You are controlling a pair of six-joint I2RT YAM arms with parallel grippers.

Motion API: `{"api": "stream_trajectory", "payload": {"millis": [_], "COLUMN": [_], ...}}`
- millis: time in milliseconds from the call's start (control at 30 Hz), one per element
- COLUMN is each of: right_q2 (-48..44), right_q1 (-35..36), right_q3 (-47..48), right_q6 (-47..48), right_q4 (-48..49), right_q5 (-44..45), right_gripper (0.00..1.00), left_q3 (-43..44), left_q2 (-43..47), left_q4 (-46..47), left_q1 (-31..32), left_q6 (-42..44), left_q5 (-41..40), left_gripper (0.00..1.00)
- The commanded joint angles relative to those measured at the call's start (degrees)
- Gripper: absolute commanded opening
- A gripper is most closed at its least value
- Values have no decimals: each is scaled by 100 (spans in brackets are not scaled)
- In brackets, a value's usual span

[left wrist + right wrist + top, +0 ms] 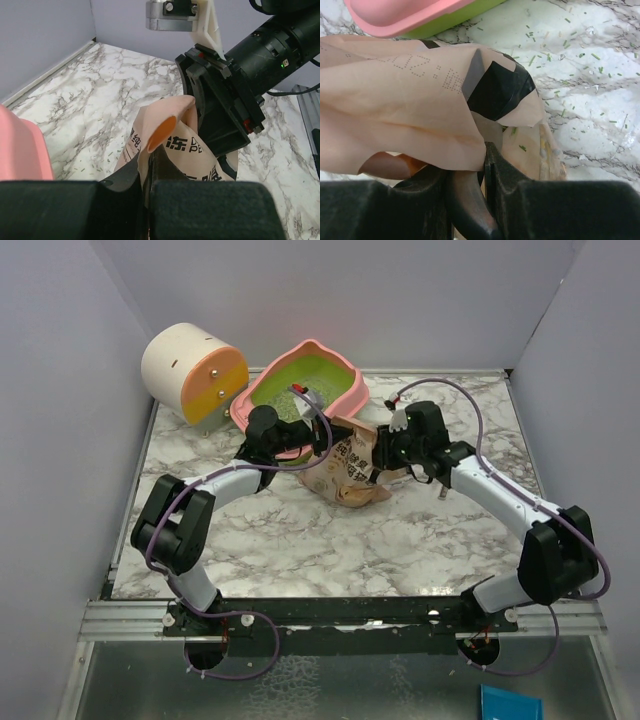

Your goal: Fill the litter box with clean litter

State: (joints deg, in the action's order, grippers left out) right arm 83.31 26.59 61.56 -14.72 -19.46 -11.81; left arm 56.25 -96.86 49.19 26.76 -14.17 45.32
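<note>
Both grippers have hold of the tan bag [352, 468], which slumps on the marble table [300, 540] just in front of the litter box [340, 368]. The left gripper [148, 186] is fully shut on a folded edge of the paper, and the right gripper [485, 159] stands only narrowly apart, with a flap of the same bag pinched between its fingers. The pink box sits at the far side of the table beside the cream-and-orange cylinder [195, 372], its near rim touching or almost touching the bag. How much clean litter [300, 380] lies in its green inside I cannot tell from above. The likely trouble is the grip itself. 2 thin pinches on soft paper carry a loose, heavy load, so a lift or tilt could tear the edge or let it slide out, dropping the bag short of the rim. A few stray granules [560, 50] lie on the marble near the box, so spilling is a real risk if the bag's mouth, which I cannot make out, tips before it is over the tray. The box looks light and nothing holds it, so a nudge from the bag or the left wrist could push it back or skew it. The 2 grippers also work very near each other – a small misjudged swing could knock them together.
</note>
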Motion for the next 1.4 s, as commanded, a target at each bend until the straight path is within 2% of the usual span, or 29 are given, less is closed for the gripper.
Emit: {"api": "stream_trajectory", "payload": {"millis": [0,367,800,1033,1367], "right_q2": [429,713,665,616,776], "right_q1": [57,51,-333,-817,-1128], "right_q3": [-305,-759,-1991,-2907,-3452], "right_q6": [-15,-758,-2456,-3526,-4389], "right_q4": [-98,983,3251,5168,6679], "right_q5": [-617,-1193,-2047,-2667,-2788], "right_gripper": [1,1,1,1,1], "left_q3": [13,-109,-216,-275,-533], "left_q2": [320,262,271,264,481], "left_q4": [533,532,533,530,525], "left_q1": [66,66,79,97,101], "left_q6": [119,184,189,158,240], "left_q5": [-170,-217,-218,-196,-262], "left_gripper": [0,0,0,0,0]}}
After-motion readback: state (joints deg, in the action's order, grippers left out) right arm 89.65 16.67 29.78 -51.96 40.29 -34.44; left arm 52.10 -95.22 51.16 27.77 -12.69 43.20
